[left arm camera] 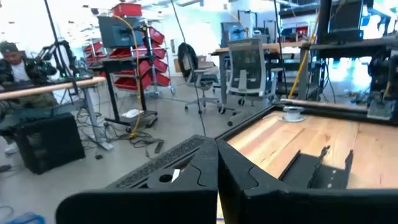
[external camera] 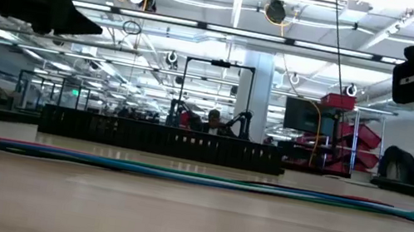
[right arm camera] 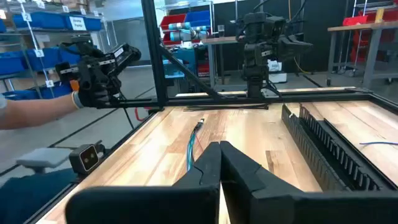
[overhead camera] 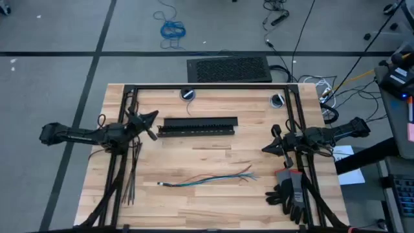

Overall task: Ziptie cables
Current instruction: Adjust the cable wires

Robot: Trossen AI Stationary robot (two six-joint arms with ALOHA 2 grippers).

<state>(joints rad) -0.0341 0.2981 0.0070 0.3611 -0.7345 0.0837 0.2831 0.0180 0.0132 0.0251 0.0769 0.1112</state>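
High view, cables [overhead camera: 207, 179] on table, zipties [overhead camera: 132, 175] left, both grippers shut

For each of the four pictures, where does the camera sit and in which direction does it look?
High view: above the table, looking straight down; shows both arms, left gripper, right gripper, cables, zipties.
Low view: at table-top height, looking level across the cables into the room; both grippers hang from above.
Left wrist view: on the left arm, looking past its shut gripper over the table's far edge.
Right wrist view: on the right arm, looking past its shut gripper across the table.
Shared: the black bar.
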